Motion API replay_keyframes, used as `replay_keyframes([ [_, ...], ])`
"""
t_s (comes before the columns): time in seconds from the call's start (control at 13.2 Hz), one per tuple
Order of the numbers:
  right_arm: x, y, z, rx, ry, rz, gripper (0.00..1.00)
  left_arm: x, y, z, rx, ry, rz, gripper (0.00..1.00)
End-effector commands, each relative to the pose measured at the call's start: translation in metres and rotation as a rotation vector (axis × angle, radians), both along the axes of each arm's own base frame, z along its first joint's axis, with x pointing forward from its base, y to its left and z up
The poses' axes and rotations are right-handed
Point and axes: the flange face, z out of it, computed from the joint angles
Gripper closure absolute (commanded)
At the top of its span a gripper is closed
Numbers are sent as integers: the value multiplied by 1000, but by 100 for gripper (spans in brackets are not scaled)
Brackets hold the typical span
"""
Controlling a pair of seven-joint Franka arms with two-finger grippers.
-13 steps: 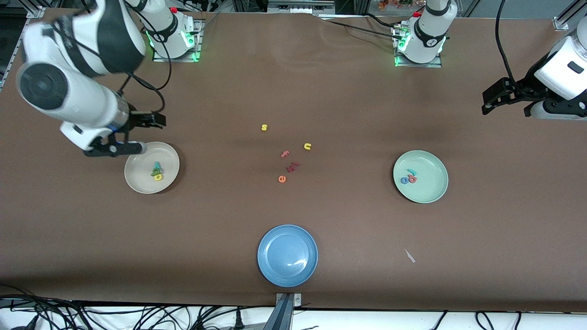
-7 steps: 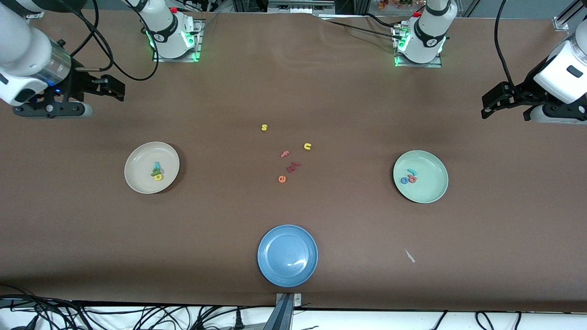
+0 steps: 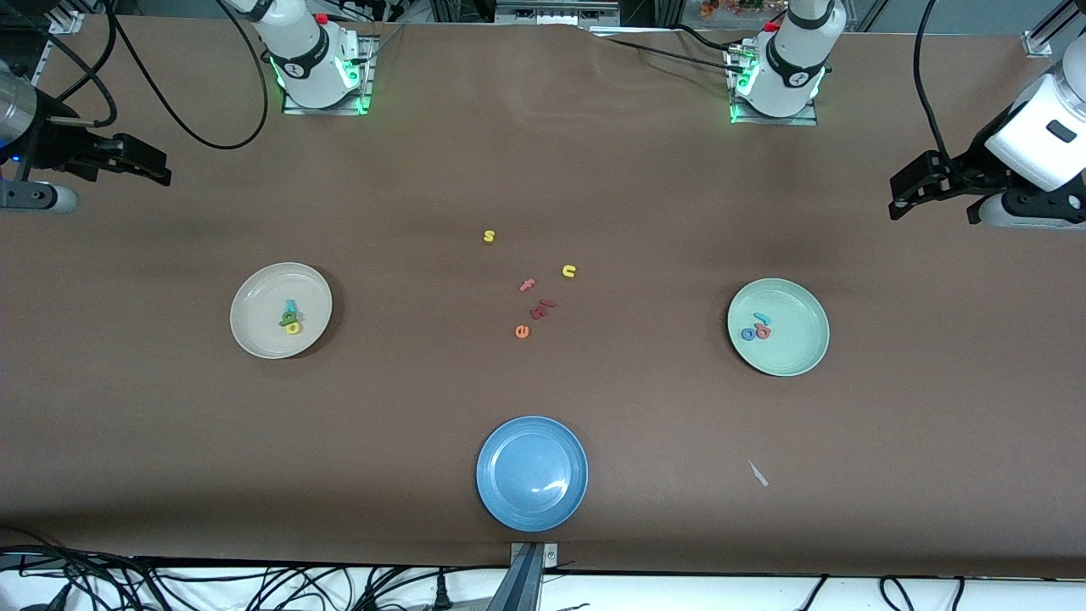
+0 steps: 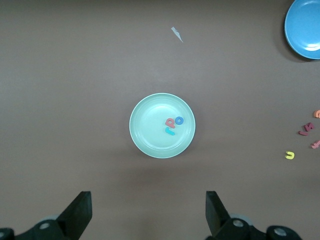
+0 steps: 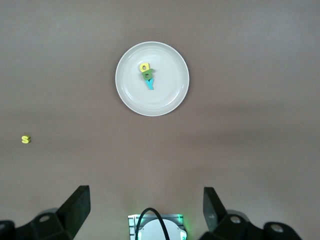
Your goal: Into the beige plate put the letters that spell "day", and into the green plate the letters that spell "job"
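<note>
The beige plate [image 3: 254, 327] lies toward the right arm's end and holds the yellow "a" [image 5: 144, 67], olive "d" [image 5: 148, 76] and teal "y" [image 5: 150, 84] stacked close together. The green plate [image 3: 802, 344] lies toward the left arm's end and holds the teal "j" [image 3: 762, 318], blue "o" [image 3: 747, 334] and red "b" [image 3: 762, 332]. My right gripper [image 3: 157, 170] hangs open and empty over bare table at its end, away from the beige plate. My left gripper [image 3: 904, 197] hangs open and empty over bare table at its own end.
Loose letters lie mid-table: yellow "s" [image 3: 489, 236], yellow "u" [image 3: 568, 271], pink "f" [image 3: 528, 285], dark red pieces [image 3: 541, 308], orange "e" [image 3: 522, 332]. A blue plate [image 3: 509, 492] sits near the front edge, a white scrap [image 3: 758, 473] beside it toward the left arm's end.
My right arm has pulled away from over the beige plate, rising and swinging out toward its end of the table. The left arm has barely shifted. No letter has moved.
</note>
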Motion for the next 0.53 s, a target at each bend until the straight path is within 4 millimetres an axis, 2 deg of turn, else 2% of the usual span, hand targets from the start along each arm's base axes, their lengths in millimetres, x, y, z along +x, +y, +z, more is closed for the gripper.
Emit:
replay_keyframes([
  [0.0,-1,-1,0,27,-12,33,0,1,-23,6,68,-28,-51,0],
  [0.08,-1,-1,-3,25,-7,29,0,0,-32,7,78,-42,-66,0],
  [0.23,2,-1,-5,22,-27,30,0,0,-23,6,74,-33,-50,0],
  [0.45,8,-1,-6,14,-70,33,0,-1,-21,4,75,-22,-49,0],
])
